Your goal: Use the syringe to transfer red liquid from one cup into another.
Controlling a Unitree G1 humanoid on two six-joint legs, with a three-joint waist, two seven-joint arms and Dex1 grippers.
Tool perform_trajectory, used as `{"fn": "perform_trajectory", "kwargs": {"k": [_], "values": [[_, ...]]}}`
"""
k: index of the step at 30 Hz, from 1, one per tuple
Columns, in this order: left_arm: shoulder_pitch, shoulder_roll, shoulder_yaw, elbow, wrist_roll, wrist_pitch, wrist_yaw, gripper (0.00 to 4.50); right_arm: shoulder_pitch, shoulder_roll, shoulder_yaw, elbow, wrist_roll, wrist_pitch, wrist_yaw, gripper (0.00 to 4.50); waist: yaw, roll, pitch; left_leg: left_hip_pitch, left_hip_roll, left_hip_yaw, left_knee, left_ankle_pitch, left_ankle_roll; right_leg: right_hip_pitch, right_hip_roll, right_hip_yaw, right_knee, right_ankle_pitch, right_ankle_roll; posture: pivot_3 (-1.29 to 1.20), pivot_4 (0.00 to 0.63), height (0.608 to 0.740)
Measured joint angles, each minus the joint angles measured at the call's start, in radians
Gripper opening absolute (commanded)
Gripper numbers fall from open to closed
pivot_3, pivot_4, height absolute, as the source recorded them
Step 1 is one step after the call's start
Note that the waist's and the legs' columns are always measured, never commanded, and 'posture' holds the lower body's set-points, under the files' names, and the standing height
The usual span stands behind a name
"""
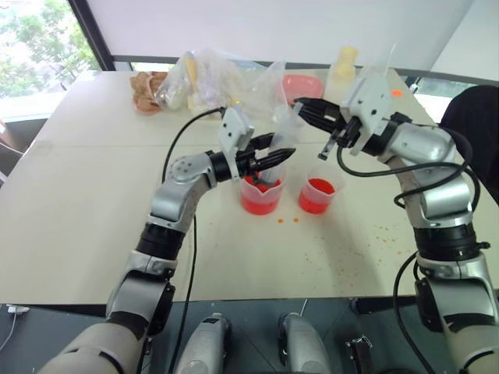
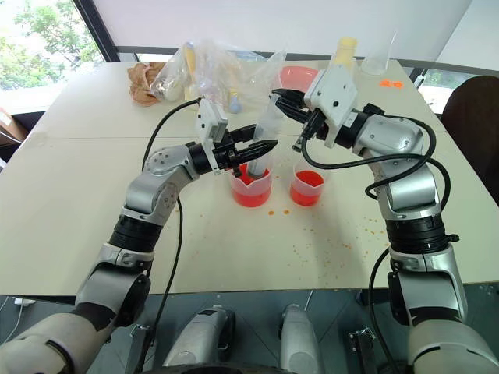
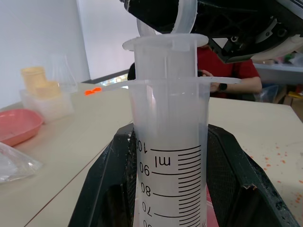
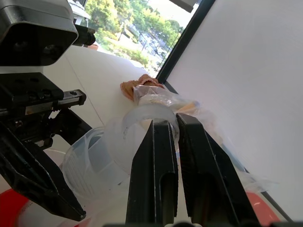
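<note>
Syringe (image 2: 261,140), a large clear plastic one with a thick barrel, black graduation marks and a white plunger, stands nearly upright with its lower end down in the wider clear plastic beaker (image 2: 251,187), which sits on the pale table (image 2: 70,195) and holds bright orange-red liquid (image 2: 251,195). The left arm reaches in from the beaker's left with its forearm about level, and the left gripper (image 2: 261,148) has its black fingers clenched round the barrel just above the beaker's rim. The right arm comes in from the beaker's right, elbow bent, wrist raised higher than the left one; the right gripper (image 2: 282,100) has its fingers pinched together on the ring-shaped handle above the flat round top of the plunger, above the left gripper. Just right of the beaker stands the smaller clear plastic cup (image 2: 306,187), also with red liquid in its bottom. Small orange-red droplets (image 2: 279,211) lie on the table in front of the beaker and further to its right. Behind the beaker lie a pink bowl (image 2: 300,76) and crumpled clear plastic bags (image 2: 207,74).
</note>
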Motion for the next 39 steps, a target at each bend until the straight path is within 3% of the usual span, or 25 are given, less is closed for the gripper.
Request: {"fn": "perform_trajectory", "kwargs": {"k": [14,15,17,21,23,28,34,39], "values": [[0.001,-0.004,-0.001,0.017,0.008,-0.001,0.014,1.44,-0.021,-0.019,-0.001,0.031,0.001,-0.024,-0.011,0.05,0.000,0.000,0.000,0.000,0.000,0.000,0.000,0.000,0.000,0.000,0.000,0.000,0.000,0.000,0.000,0.00,0.150,0.740],[-0.001,-0.004,-0.001,0.020,0.008,-0.001,0.014,1.44,-0.021,-0.019,-0.003,0.031,0.005,-0.023,-0.013,0.67,0.000,0.000,0.000,0.000,0.000,0.000,0.000,0.000,0.000,0.000,0.000,0.000,0.000,0.000,0.000,0.00,0.150,0.740],[-0.006,-0.010,0.001,0.028,0.007,-0.003,0.016,1.44,-0.021,-0.022,-0.026,0.031,0.011,-0.010,-0.017,1.43,0.001,0.000,0.000,0.000,0.000,0.000,0.000,0.000,0.000,0.000,0.000,0.000,0.000,0.000,0.000,0.00,0.150,0.740],[-0.020,-0.013,0.010,0.048,0.006,-0.005,0.023,1.44,-0.020,-0.031,-0.074,0.022,0.026,0.013,-0.028,3.63,0.004,0.000,0.000,0.000,0.000,0.000,0.000,0.000,0.000,0.000,0.000,0.000,0.000,0.000,0.000,0.00,0.150,0.740],[-0.031,-0.012,0.022,0.075,0.008,-0.011,0.034,1.44,-0.012,-0.034,-0.092,-0.002,0.026,0.022,-0.045,4.47,0.004,0.000,0.000,0.000,0.000,0.000,0.000,0.000,0.000,0.000,0.000,0.000,0.000,0.000,0.000,0.00,0.150,0.740],[-0.043,-0.008,0.058,0.105,-0.004,0.005,0.056,1.44,0.111,-0.050,-0.180,-0.123,0.088,0.103,-0.064,4.47,0.006,0.000,0.000,0.000,0.000,0.000,0.000,0.000,0.000,0.000,0.000,0.000,0.000,0.000,0.000,0.00,0.150,0.740],[-0.049,-0.005,0.096,0.067,-0.045,0.052,0.061,1.44,0.260,-0.083,-0.422,-0.308,0.382,0.381,-0.128,4.47,0.004,0.000,0.000,0.000,0.002,-0.001,0.000,0.000,0.001,0.000,-0.001,0.000,-0.001,0.000,0.000,0.00,0.150,0.740],[-0.114,-0.021,0.110,0.047,-0.074,0.084,0.064,1.44,0.382,-0.140,-0.506,-0.365,0.414,0.439,-0.170,4.47,0.007,0.000,0.000,-0.001,0.002,0.000,0.000,0.000,0.001,0.001,0.000,0.000,0.000,0.000,0.000,0.00,0.150,0.740]]}}
